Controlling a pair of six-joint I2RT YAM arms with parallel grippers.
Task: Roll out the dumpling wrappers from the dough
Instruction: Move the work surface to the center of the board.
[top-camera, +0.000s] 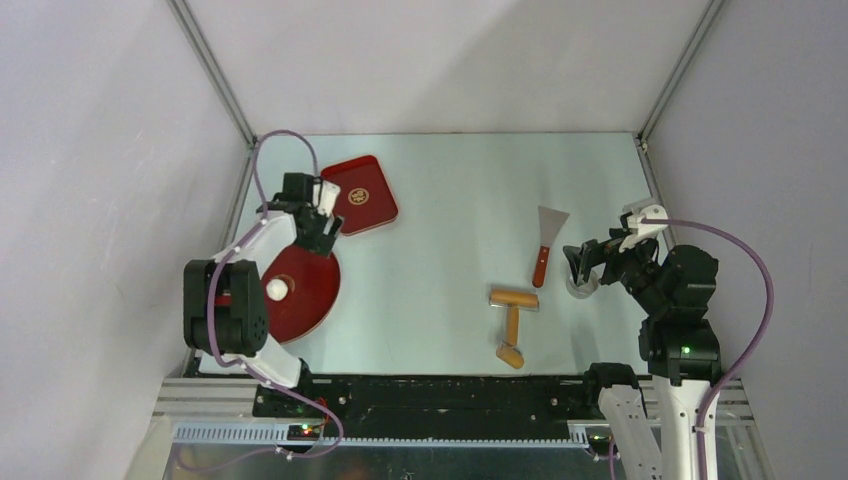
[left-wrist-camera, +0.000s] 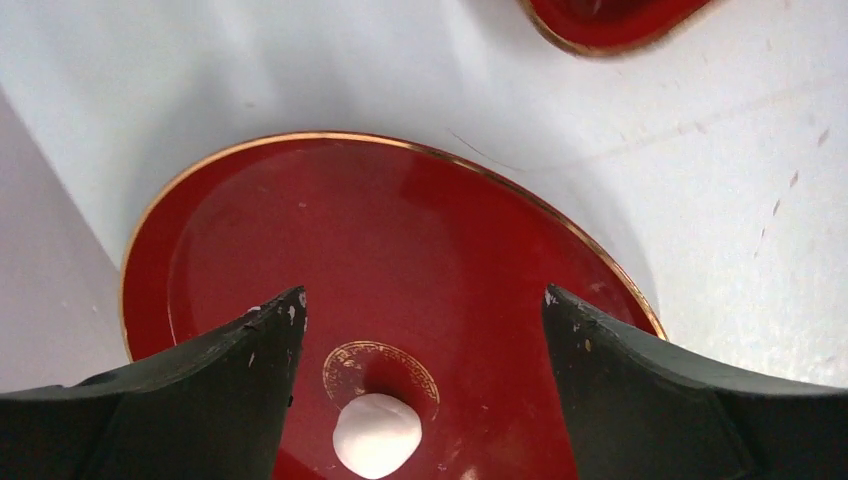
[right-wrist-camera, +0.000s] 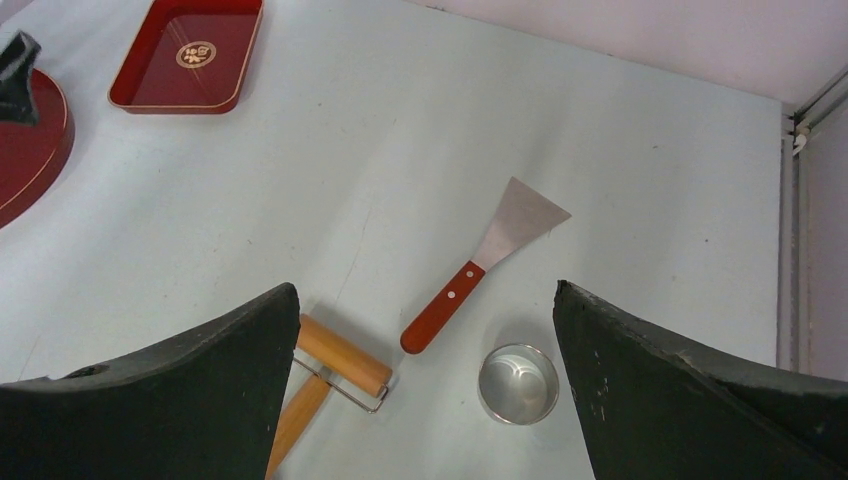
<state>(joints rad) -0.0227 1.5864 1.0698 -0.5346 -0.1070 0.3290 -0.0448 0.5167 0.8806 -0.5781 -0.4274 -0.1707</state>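
Observation:
The dough (top-camera: 276, 289) is a small white ball lying on a round red plate (top-camera: 318, 300) at the left. In the left wrist view the dough ball (left-wrist-camera: 376, 435) sits by the plate's gold centre mark, low between the fingers. My left gripper (top-camera: 320, 238) hovers over the plate's far part, and in its own view the left gripper (left-wrist-camera: 425, 300) is open wide and touches nothing. My right gripper (top-camera: 582, 262) is open above the table at the right, empty in its wrist view (right-wrist-camera: 425, 290). No dumpling wrappers are in view.
A wooden roller (top-camera: 512, 322) (right-wrist-camera: 335, 360) lies at mid-right. A red-handled scraper (top-camera: 545, 245) (right-wrist-camera: 485, 262) lies beyond it. A small metal ring cutter (right-wrist-camera: 518, 384) stands under the right gripper. A rectangular red tray (top-camera: 360, 193) sits behind the plate.

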